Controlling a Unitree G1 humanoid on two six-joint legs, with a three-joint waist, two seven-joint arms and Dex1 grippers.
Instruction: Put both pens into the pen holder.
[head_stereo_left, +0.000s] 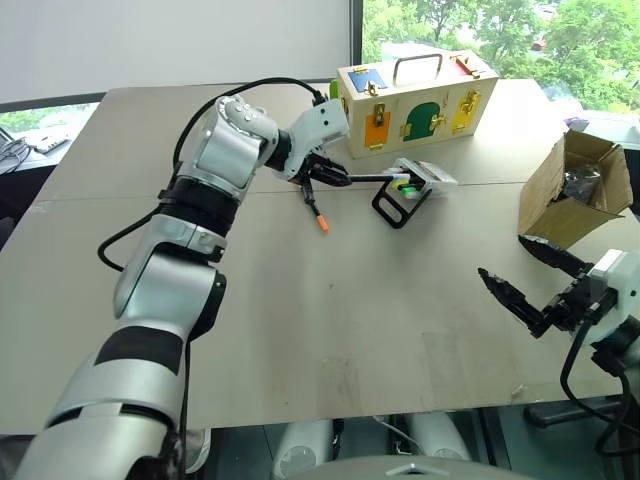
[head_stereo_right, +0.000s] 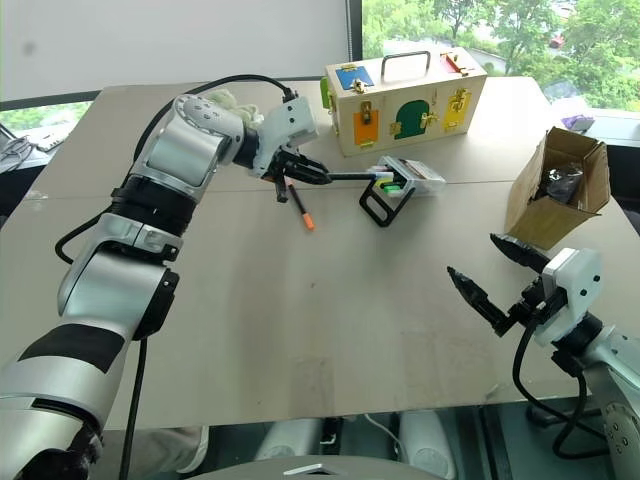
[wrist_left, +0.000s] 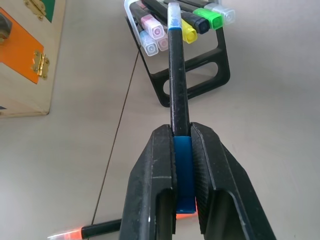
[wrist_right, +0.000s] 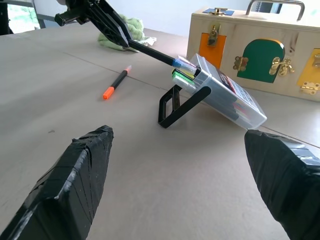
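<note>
A: Starting on the left, the left hand (wrist_left: 182, 165) is clamping the blue-ended pen (wrist_left: 178, 80) by its blue tail, both black fingers (wrist_left: 155, 175) squeezing tight on either side of it.

B: And the barrel is running straight out ahead of that hand, its pale blue tip sitting right at the mouth of the pen holder (head_stereo_left: 408, 192), in among the coloured marker ends.

A: Just below and behind the hand, the orange-capped pen (head_stereo_left: 316, 210) is lying flat on the tabletop (head_stereo_left: 330, 330), touching nothing, orange cap pointing away from the holder.

B: The holder is leaning on its black frame, mouth turned toward the left hand, just beyond the fingertips' reach along the pen. Behind it the wooden box (head_stereo_left: 415, 100) with the coloured doors is standing, close but apart.

A: Moving across to the right, the right hand (head_stereo_right: 495, 285) is hanging above the near part of the tabletop with its fingers (wrist_right: 75, 175) spread wide, gripping nothing.

B: The holder is sitting well ahead of that open hand, and the cardboard box (head_stereo_left: 575, 190) is resting just beyond it, toward the right edge.
</note>
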